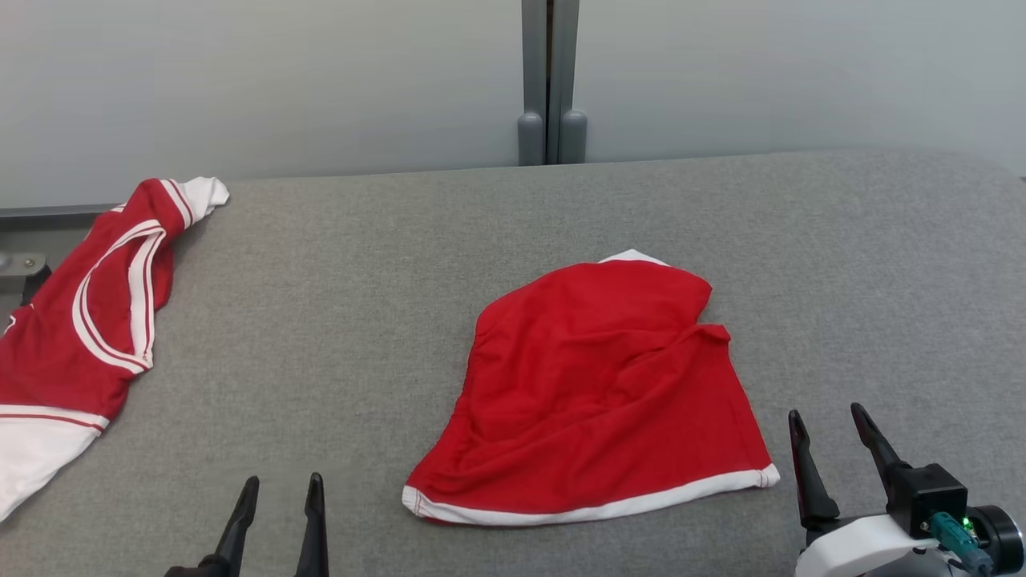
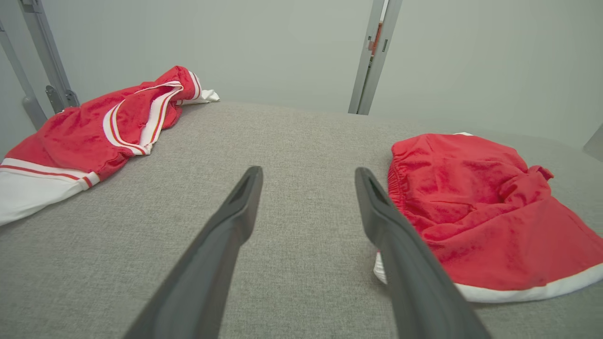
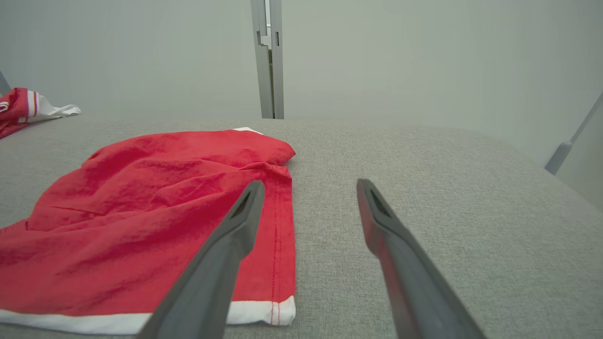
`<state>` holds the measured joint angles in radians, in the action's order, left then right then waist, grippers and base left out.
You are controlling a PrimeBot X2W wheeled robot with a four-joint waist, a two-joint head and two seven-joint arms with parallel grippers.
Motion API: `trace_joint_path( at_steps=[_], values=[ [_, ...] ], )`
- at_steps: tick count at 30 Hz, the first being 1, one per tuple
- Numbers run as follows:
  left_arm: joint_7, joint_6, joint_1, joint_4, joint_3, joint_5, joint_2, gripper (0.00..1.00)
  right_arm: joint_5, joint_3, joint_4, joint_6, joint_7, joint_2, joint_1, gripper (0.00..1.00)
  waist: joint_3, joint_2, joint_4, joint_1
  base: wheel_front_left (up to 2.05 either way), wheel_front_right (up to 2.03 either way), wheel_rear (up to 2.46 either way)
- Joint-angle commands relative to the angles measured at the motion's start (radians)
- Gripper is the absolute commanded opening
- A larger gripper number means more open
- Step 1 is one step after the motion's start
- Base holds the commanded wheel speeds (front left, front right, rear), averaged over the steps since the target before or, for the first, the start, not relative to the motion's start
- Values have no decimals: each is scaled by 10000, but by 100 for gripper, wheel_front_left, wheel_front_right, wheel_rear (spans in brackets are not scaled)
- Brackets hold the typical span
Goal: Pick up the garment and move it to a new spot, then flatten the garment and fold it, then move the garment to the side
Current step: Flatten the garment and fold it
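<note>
The shorts (image 1: 597,385) lie in the middle of the table (image 1: 361,280), with the white hem (image 1: 593,506) nearest the robot and running left to right. Both arms hang empty, jaws spread: the right gripper (image 1: 825,411) is just beside the hem's right corner, the left gripper (image 1: 284,478) farther off its left end. The shorts are probably doubled over, but it's hard to tell.

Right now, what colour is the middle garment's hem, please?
White; the hem shows best in the head view.

The left claw (image 1: 283,482) and right claw (image 1: 826,417) have long, dark, tapering fingers. Behind the right sit a white wrist shell (image 1: 858,551), a black block (image 1: 930,487) and a teal plug (image 1: 954,535).
</note>
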<state>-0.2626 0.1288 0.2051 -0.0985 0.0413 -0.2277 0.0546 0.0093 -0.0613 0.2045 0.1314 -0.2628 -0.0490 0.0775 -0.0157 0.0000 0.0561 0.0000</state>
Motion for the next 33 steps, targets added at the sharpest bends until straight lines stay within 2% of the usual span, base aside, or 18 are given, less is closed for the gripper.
trace_joint_path(
  at_steps=[1, 9, 12, 15, 19, 26, 33],
  values=[
    [-29, 27, 30, 28, 47, -29, 4, 100, 90, 17, 34, -14, -31, -25, 55, 100, 14, 0, -30, 0, 0, 0, 0],
    [-31, 32, -8, 18, 299, -120, 112, 100, 213, 185, 90, -14, -31, -24, 19, 100, 65, 0, -183, 0, 0, 0, 0],
    [-31, 31, -203, 16, 505, -205, 285, 100, 305, 260, 200, -14, -31, -24, -105, 100, 112, 0, -237, 0, 0, 0, 0],
    [-17, 32, -346, -362, 1111, -452, 725, 100, 190, 253, 1009, -14, 65, -24, -311, 100, 157, 0, -325, 0, 0, 0, 0],
    [212, 29, -810, -1228, 2048, -756, 1588, 100, -161, 958, 1663, -13, 1217, -146, -1023, 100, 313, 0, -479, 0, 0, 0, 0],
    [1642, 21, -1686, -1572, 3409, -1700, 2639, 100, 390, 2195, 2409, -14, 3458, -671, -1803, 100, 741, 0, -610, 0, 0, 0, 0],
    [1965, 19, -2501, -1706, 4272, -2323, 3180, 100, 583, 2260, 2600, -14, 3743, -638, -2060, 100, 1131, 0, -644, 0, 0, 0, 0]
  ],
)
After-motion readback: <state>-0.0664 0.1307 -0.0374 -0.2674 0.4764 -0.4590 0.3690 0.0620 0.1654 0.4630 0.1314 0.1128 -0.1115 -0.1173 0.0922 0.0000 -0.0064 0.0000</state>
